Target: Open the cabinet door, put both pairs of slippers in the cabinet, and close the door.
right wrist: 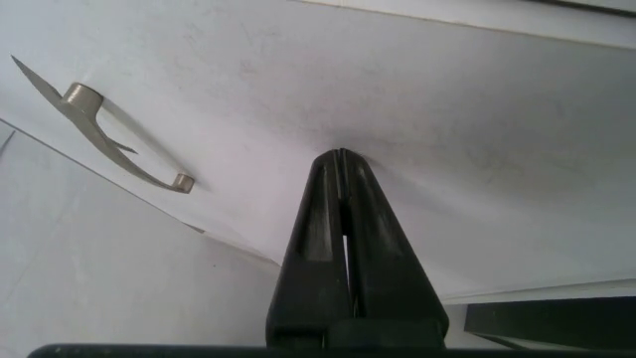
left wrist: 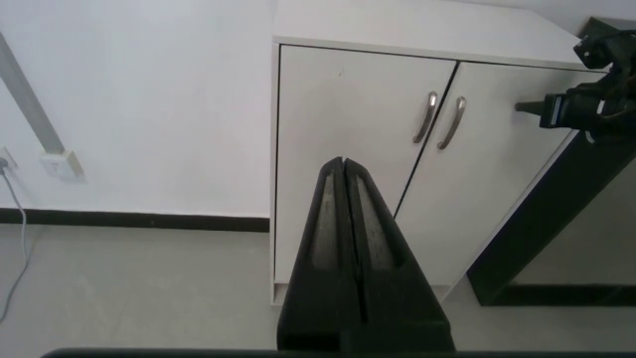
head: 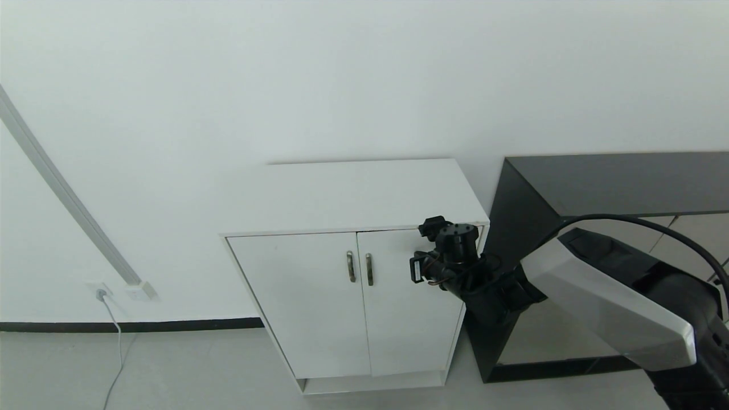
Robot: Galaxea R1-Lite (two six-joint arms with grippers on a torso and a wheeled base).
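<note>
One pale conduit [head: 68, 196] slants down the white wall at far left and ends by a socket [head: 101, 294]. A thin cable [head: 117, 341] hangs from the socket to the grey floor [head: 199, 370], and a black skirting strip [head: 131, 326] runs along the foot of the wall.

The left tool [left wrist: 343, 169] is held well back from the cabinet [head: 364, 193]. Its fingers are pressed flat together with nothing between them, and it points towards the left door [head: 307, 307].

The white cabinet stands against the wall in the middle. Both doors are shut and meet at the centre seam. Two slim metal handles sit on either side of that seam, high up: the left handle [head: 351, 266] and the right handle [head: 369, 269].

The right door [head: 410, 330] has the right tool [right wrist: 341, 159] at its upper part, to the right of the handles and near the outer edge. This tool is also closed and empty, with only a hairline slit between the fingers. Its tip is right at the door's face, though I cannot tell whether it touches.

A black unit [head: 598, 182] with a glossy front stands just beside the cabinet on the right.
</note>
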